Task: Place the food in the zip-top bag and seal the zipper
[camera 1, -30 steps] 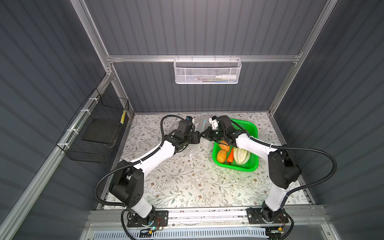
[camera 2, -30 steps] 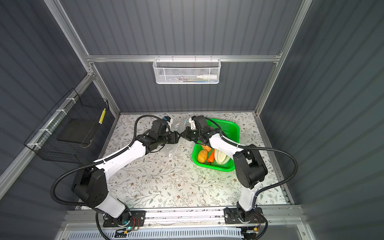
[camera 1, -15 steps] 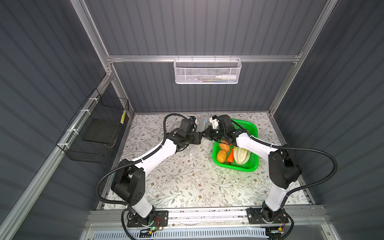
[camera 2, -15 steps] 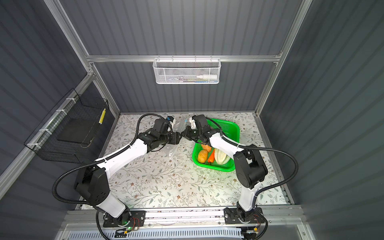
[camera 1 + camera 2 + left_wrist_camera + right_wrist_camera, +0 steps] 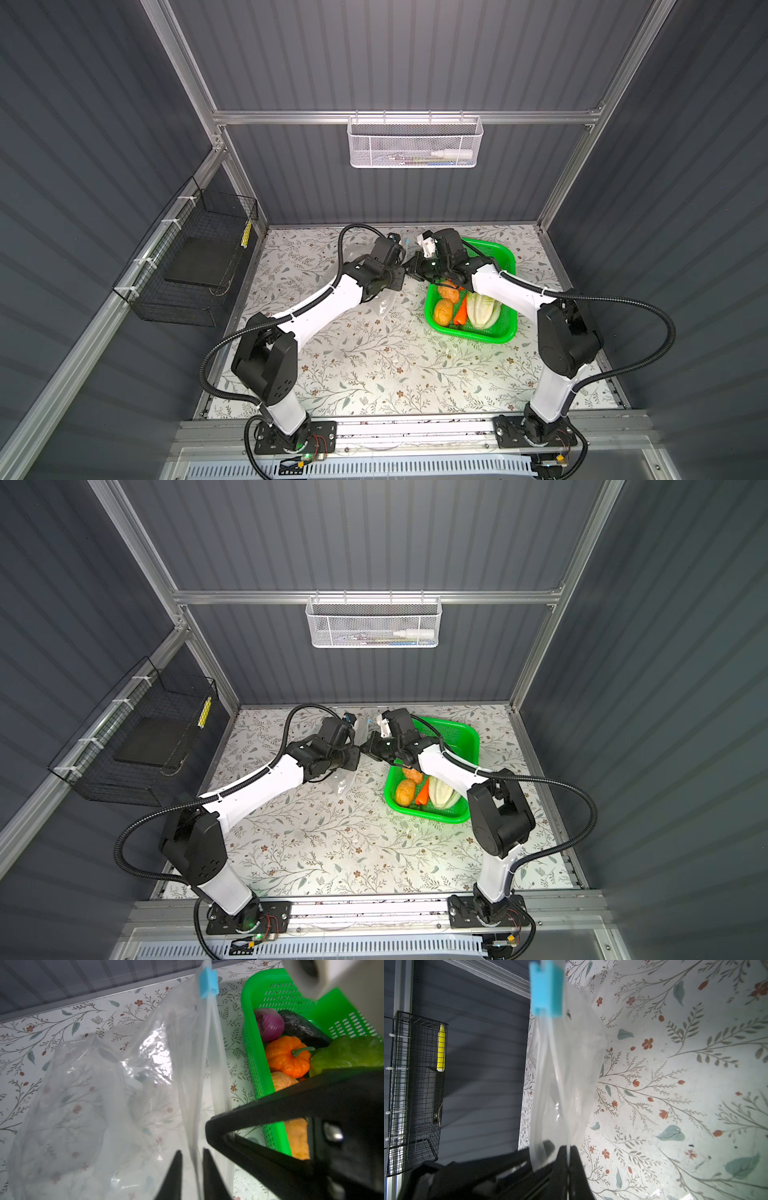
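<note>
Mouth edge of zip-top bag point(image 5: 104, 1105) being clamped from two sides, toward back of tabletop point(image 5: 374, 365), just beside green basket point(image 5: 498, 257).

Left pincer point(image 5: 192, 1159): still closing on clear zipper point(image 5: 207, 1043) strip, with the thin edge running up between the black fingers point(image 5: 176, 1172).

Right pincer point(image 5: 568, 1153): pressed fully together on the same bag, film sandwiched at the tips.

Pincers nearly tip to tip in both top views, at the basket's left side.

Light-blue slider tab point(image 5: 208, 985) at far end of strip, well apart from both grips.

Rest of bag slack and crinkled, drooping onto tabletop beneath left arm, floral print showing through the film.

Food all in basket, apart from bag:
- pale-green napa cabbage point(image 5: 482, 309), orange carrot point(image 5: 460, 313) and potato-like lump point(image 5: 443, 311) side by side at near end
- second lump point(image 5: 449, 291) just behind them
- purple onion point(image 5: 269, 1024), dark eggplant point(image 5: 301, 1028) and small orange pumpkin point(image 5: 287, 1057) packed together farther back, seen from left wrist.
</note>
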Controlling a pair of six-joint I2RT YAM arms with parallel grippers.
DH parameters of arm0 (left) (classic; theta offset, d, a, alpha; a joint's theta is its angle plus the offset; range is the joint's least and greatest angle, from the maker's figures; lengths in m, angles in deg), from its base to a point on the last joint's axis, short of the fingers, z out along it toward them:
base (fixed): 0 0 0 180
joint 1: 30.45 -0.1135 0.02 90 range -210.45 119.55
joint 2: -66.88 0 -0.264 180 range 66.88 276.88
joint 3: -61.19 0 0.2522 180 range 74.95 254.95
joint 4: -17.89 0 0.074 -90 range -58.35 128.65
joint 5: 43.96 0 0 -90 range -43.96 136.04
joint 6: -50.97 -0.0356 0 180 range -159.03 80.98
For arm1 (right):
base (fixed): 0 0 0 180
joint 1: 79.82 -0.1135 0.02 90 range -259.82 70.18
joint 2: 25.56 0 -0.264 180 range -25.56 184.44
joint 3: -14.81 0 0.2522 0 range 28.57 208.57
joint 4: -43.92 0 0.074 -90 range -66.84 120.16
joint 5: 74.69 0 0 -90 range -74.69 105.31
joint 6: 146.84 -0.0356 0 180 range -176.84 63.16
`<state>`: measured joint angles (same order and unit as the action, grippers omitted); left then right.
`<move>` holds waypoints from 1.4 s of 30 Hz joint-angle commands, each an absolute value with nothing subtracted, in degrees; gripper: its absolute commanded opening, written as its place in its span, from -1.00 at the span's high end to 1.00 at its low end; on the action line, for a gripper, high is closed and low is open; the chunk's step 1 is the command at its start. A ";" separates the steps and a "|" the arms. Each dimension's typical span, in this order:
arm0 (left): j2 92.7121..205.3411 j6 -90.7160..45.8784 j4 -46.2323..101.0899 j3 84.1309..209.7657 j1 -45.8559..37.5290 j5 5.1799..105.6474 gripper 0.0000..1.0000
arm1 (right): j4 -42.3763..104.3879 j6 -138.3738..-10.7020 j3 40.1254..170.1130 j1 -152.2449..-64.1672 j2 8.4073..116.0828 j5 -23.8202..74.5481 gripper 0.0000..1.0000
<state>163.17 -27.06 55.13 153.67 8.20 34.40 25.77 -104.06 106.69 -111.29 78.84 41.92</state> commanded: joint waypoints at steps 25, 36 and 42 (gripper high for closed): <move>154.59 -21.10 58.96 154.40 4.92 33.52 1.00 | 3.76 -85.22 122.05 -109.87 89.82 40.22 0.98; 159.89 -17.84 53.02 151.97 4.97 37.74 1.00 | 10.68 -88.04 116.40 -109.02 82.04 49.35 0.08; 161.12 -16.03 51.13 151.71 4.84 39.32 1.00 | 9.17 -86.41 108.75 -104.38 73.80 46.74 -0.30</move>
<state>160.20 -17.73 53.12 152.14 4.81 37.51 10.56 -88.06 110.91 -106.70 75.98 47.82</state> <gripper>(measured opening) 0.047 0.644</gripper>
